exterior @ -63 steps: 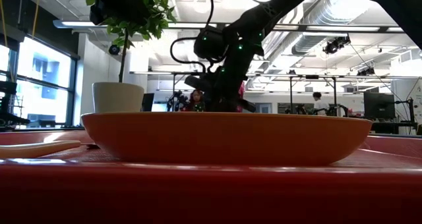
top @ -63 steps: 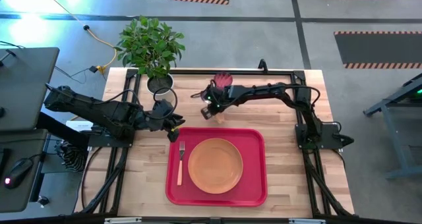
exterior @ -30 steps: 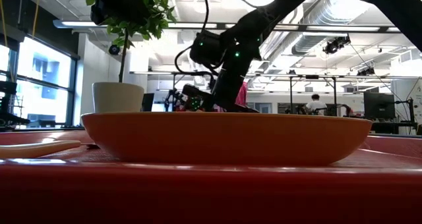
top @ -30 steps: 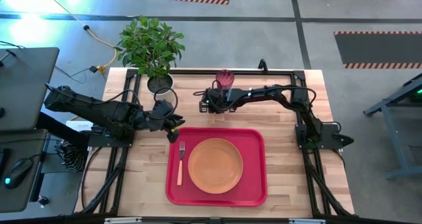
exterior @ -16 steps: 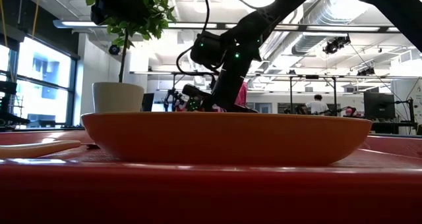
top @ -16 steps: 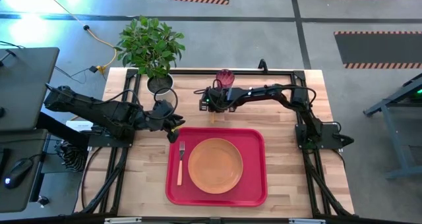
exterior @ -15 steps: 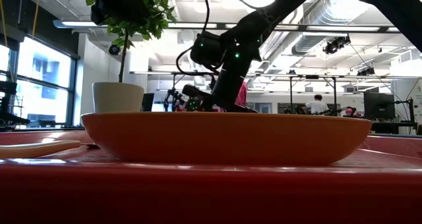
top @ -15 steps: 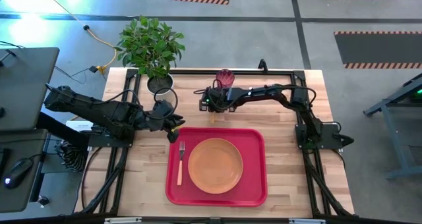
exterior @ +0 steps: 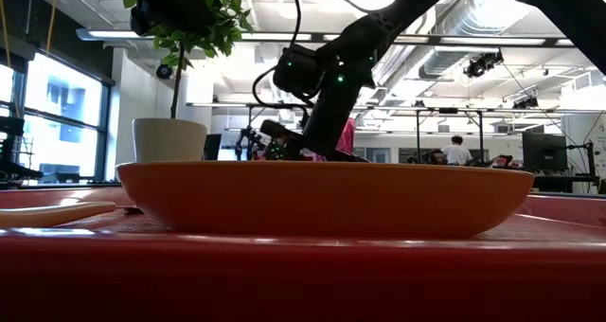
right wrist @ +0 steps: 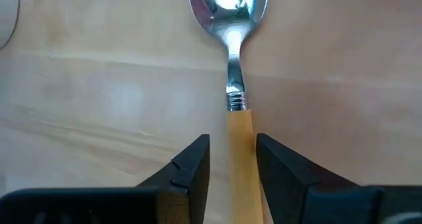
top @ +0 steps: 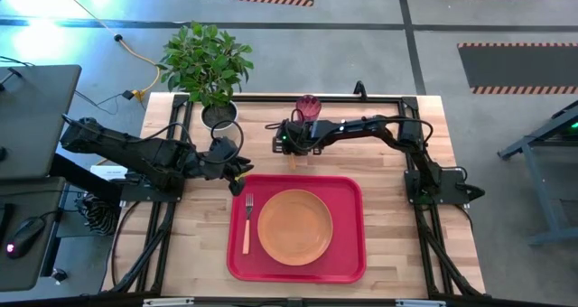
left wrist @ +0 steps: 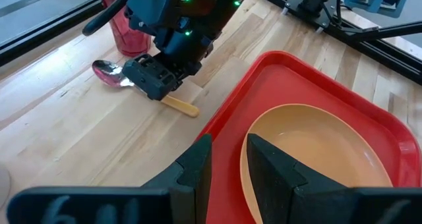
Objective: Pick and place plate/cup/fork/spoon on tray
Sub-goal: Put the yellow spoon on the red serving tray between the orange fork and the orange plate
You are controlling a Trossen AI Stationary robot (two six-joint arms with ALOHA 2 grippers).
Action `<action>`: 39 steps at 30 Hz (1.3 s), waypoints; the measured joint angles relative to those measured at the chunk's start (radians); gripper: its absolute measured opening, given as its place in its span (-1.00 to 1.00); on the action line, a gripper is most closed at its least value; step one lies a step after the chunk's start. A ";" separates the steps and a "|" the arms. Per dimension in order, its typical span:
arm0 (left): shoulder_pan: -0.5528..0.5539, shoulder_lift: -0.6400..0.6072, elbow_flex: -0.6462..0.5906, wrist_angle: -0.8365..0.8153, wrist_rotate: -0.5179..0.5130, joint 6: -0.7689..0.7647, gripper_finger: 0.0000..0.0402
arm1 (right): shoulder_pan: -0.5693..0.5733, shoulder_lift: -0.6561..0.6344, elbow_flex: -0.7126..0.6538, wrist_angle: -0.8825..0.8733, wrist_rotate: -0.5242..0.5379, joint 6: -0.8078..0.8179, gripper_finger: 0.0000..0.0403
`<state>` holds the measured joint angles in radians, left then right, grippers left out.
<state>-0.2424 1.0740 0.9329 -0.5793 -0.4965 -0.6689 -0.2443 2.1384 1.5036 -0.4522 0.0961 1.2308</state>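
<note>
Spoon (right wrist: 232,85): flat on wooden table (top: 397,217), behind tray (top: 352,257)
Right gripper (right wrist: 232,161): fingers astride spoon handle, small gaps either side
Left gripper (left wrist: 227,159): empty, slightly parted, at tray edge
Room: open workshop with large windows

Grey floor (top: 361,45), ceiling ducts (exterior: 473,24)

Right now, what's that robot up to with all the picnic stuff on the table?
It is setting a red tray. The orange plate and the fork already lie on it. The right gripper is down on the wooden table behind the tray, its fingers open on either side of the spoon handle, which lies flat. The pink cup stands just beyond. The left gripper waits by the tray's back left corner.
</note>
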 joint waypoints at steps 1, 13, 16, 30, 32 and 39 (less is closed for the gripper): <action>0.000 0.000 0.000 0.000 0.000 0.000 -0.56 | 0.000 0.000 0.000 0.000 -0.003 0.000 -0.43; 0.000 0.000 0.000 0.000 0.000 0.000 -0.56 | 0.004 -0.001 0.000 0.007 -0.064 0.000 -0.43; 0.000 0.000 0.000 0.000 0.000 0.000 -0.56 | 0.004 -0.012 0.001 0.010 -0.067 -0.018 -0.43; 0.000 0.000 0.000 0.005 0.000 -0.008 -0.56 | 0.006 -0.021 0.216 -0.173 0.020 -0.311 -0.43; 0.000 0.000 0.000 0.005 0.000 -0.008 -0.56 | 0.006 -0.021 0.271 -0.254 0.054 -0.373 -0.43; 0.000 0.000 0.000 0.005 0.008 -0.010 -0.56 | 0.007 -0.021 0.507 -0.507 0.207 -0.543 -0.43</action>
<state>-0.2424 1.0740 0.9329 -0.5747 -0.4885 -0.6793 -0.2371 2.1170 2.0104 -0.9595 0.3027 0.6877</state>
